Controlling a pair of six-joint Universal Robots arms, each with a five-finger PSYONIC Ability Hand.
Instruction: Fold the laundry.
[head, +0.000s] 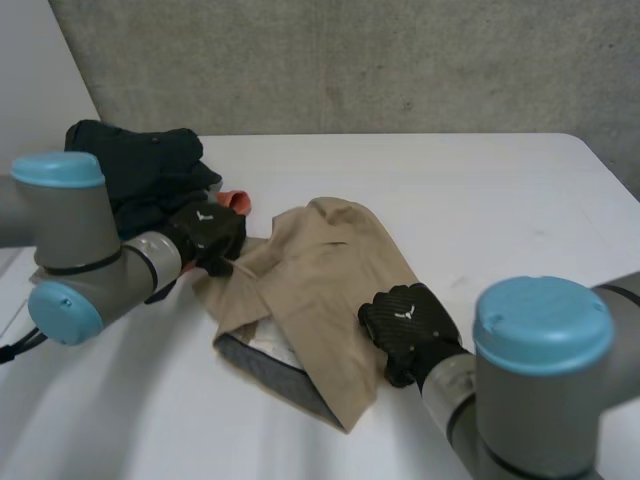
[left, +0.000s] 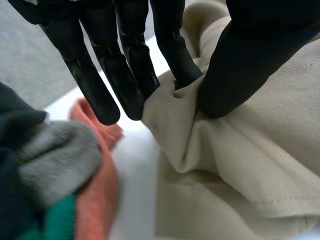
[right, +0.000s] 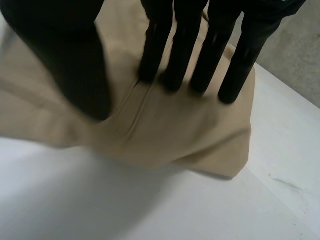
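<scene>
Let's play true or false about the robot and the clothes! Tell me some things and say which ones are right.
1. The left hand pinches the beige garment. True.
2. The right hand hangs in the air, touching nothing. False: its straight fingers press on the beige garment.
3. A pile of dark clothes lies beside the left hand. True.
4. The table is black. False: it is white.
</scene>
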